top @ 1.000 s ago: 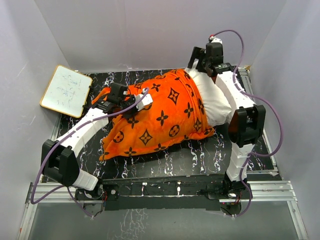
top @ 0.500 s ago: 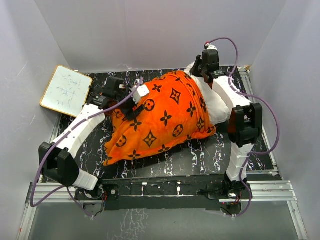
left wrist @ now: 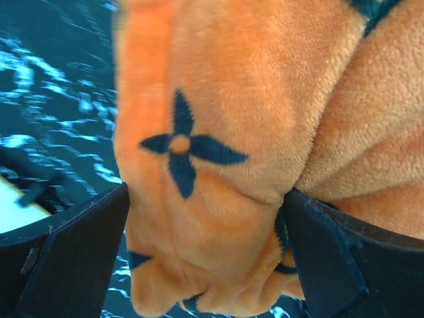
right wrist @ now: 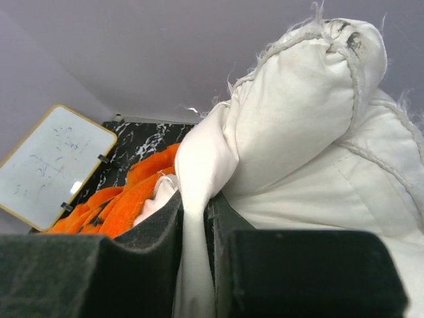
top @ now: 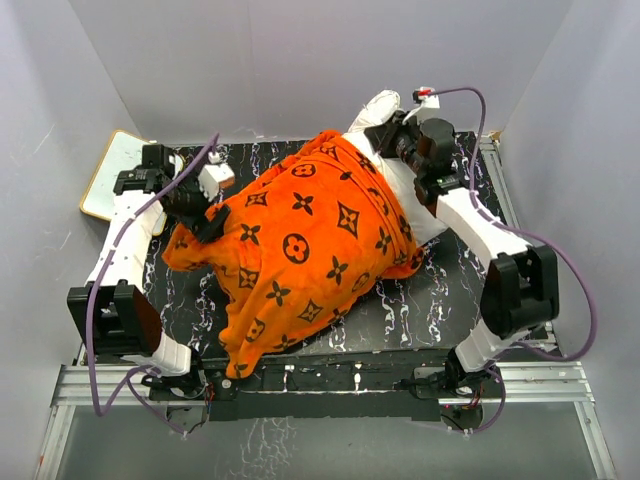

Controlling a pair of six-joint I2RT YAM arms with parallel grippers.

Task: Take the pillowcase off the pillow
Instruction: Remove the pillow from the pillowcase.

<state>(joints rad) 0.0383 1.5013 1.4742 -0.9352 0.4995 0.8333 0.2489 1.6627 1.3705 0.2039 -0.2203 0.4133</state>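
On your black marbled worktop, left jaws stand wide around plush orange monogrammed pillowcase; right jaws pinch the plump white pillow's seamed corner.

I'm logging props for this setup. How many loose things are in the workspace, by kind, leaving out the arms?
pillowcase: 1
pillow: 1
whiteboard: 1
Total: 3

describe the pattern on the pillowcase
Orange pillowcase with dark flower, diamond and circle motifs; top external view.
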